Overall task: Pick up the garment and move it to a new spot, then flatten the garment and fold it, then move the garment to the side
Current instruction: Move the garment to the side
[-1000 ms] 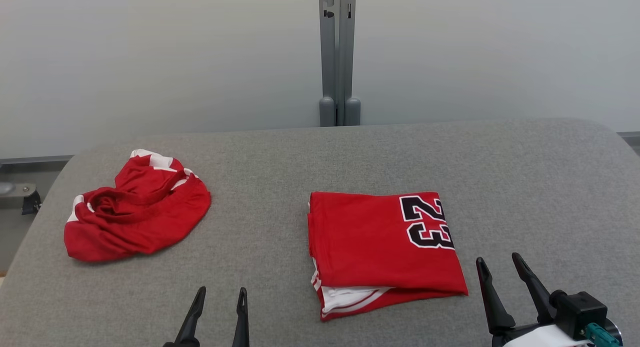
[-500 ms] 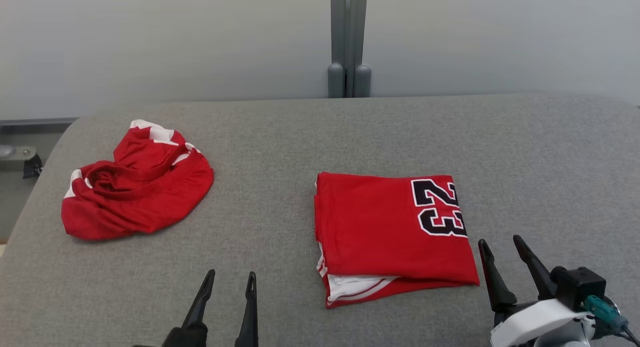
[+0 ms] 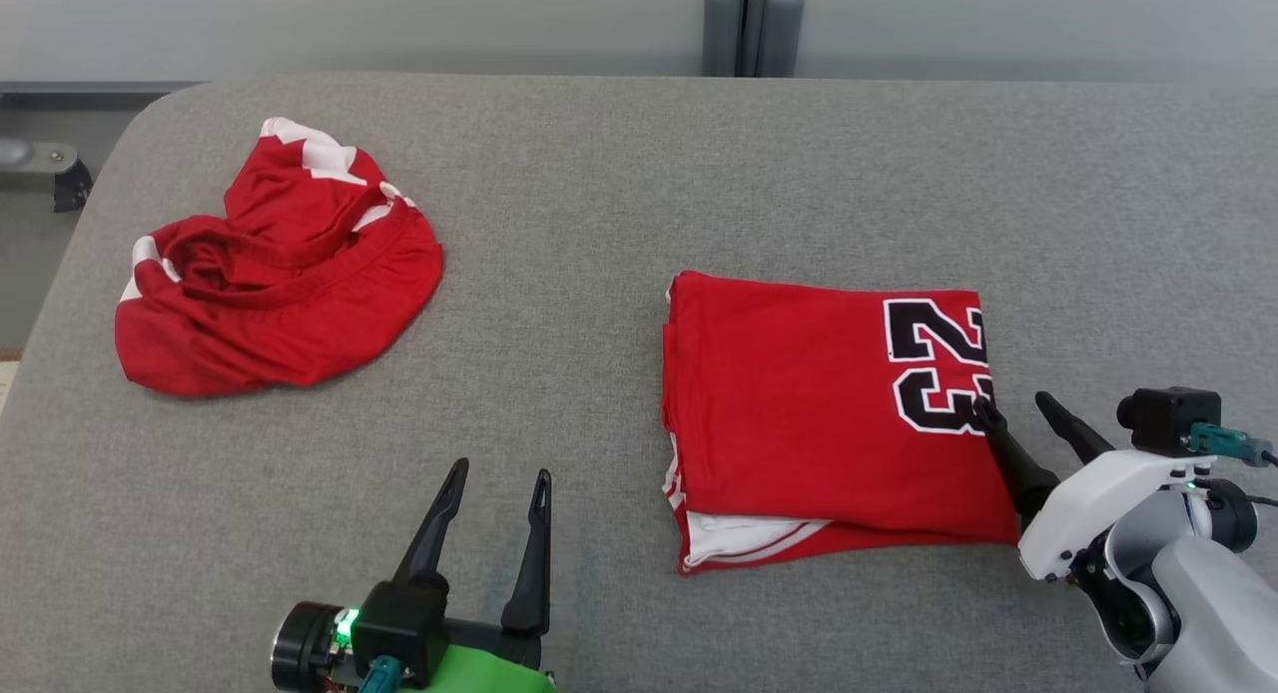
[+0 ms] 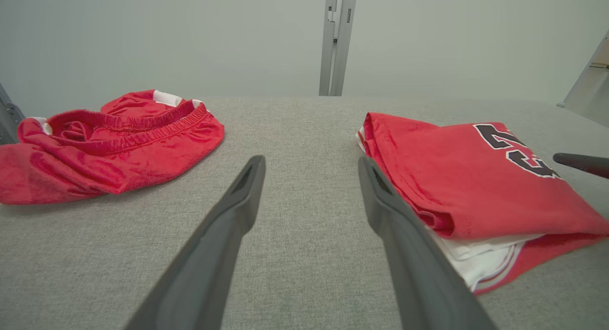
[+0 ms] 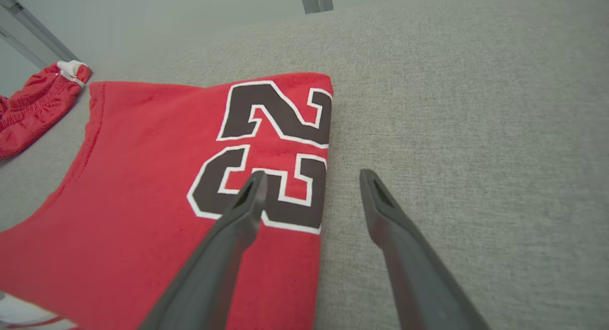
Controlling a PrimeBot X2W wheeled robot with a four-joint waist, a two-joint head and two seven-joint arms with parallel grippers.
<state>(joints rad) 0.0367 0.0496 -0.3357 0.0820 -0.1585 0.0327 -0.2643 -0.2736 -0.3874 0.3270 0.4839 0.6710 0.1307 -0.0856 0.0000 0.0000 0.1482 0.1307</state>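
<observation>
Folded jersey just chilling right of centre on our counter
We see the right pincer spread open, straddling its numbered right edge, the left pincer released at lower left, and crumpled shorts upper left.

- Two red garments are lying on one grey table: one folded jersey bearing a black "23" and one crumpled pair of shorts.
- Two end effectors are showing, the left end effector and the right end effector, each carrying two dark fingers.
- One grey post is standing behind the table.
</observation>
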